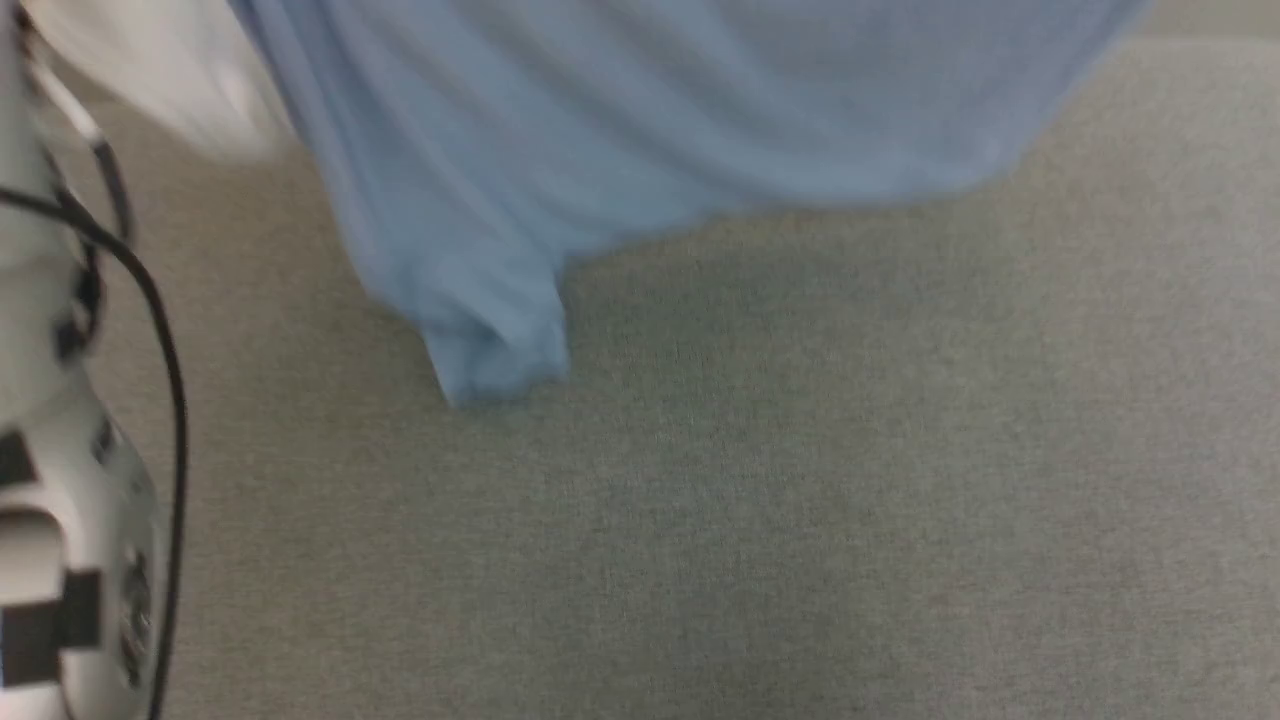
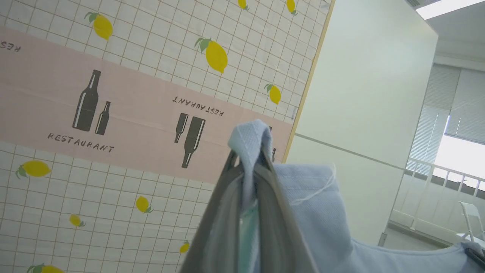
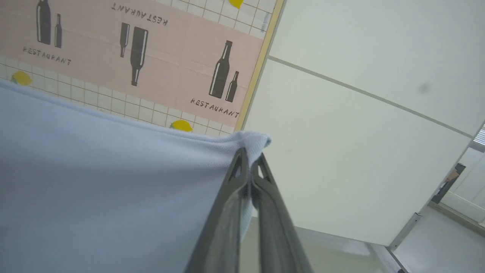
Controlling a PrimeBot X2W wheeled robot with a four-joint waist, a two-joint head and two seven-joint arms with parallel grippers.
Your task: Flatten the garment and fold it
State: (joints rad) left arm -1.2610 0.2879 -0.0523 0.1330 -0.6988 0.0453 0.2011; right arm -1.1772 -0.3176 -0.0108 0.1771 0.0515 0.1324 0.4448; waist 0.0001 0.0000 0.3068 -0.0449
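Note:
The garment [image 1: 620, 120], a light blue knit shirt, hangs in the air across the top of the head view, blurred, with a sleeve [image 1: 495, 340] drooping lowest above the grey surface. In the left wrist view my left gripper [image 2: 250, 157] is shut on a fold of the garment [image 2: 314, 204], which bunches over the fingertips and drapes to the right. In the right wrist view my right gripper [image 3: 249, 155] is shut on a corner of the garment [image 3: 106, 182], whose cloth stretches taut away to the left.
A grey fabric-covered table [image 1: 760, 520] lies below the hanging shirt. My pale left arm [image 1: 60, 480] with a black cable stands at the left edge. A lemon-and-bottle patterned wall [image 2: 113, 113] and a white partition [image 3: 360, 132] stand behind.

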